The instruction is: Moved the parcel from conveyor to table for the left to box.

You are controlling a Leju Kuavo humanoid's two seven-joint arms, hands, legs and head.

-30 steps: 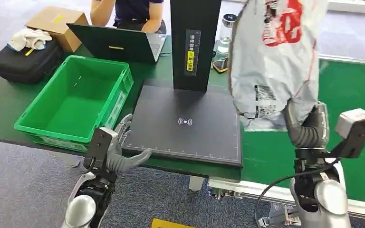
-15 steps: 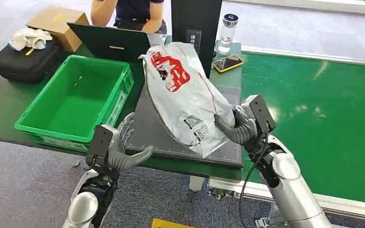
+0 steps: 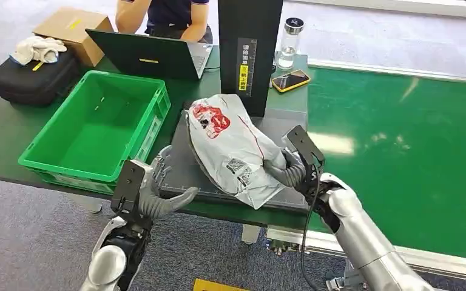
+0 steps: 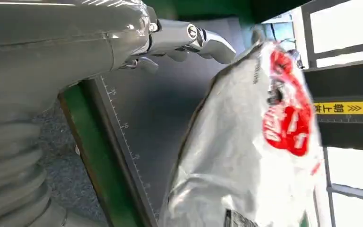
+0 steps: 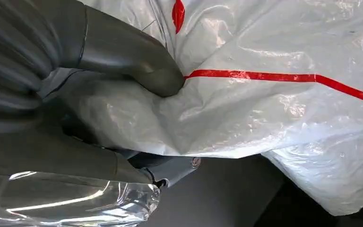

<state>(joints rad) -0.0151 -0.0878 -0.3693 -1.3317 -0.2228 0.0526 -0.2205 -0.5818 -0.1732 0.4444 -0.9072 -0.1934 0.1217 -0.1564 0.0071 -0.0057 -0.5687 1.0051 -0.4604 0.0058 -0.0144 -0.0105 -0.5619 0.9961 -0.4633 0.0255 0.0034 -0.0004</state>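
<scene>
The parcel [image 3: 233, 154], a grey-white plastic mailing bag with a red print and a thin red line, is laid on the dark scanner pad [image 3: 279, 130] on the green table [image 3: 6, 130], with its printed end toward the far side and its labelled end reaching the near edge of the pad. The parcel is grasped at its right near side by the right hand [image 3: 282, 170]; in the right wrist view the thumb [image 5: 127, 59] is pressed into the plastic from one side and the fingers are closed under a fold of the bag. The left hand [image 3: 158, 191] is held at the near left corner of the pad with its fingers spread and nothing between them, just beside the parcel but not touching it. To the left of the pad a green crate [image 3: 97, 130] is placed on the table. A black upright column [image 3: 249, 42] is seen at the far edge of the pad, and the green conveyor [image 3: 400, 151] is seen to the right. On the far side, a laptop [image 3: 145, 54], a phone [image 3: 290, 80] and a bottle [image 3: 288, 43] are placed.
</scene>
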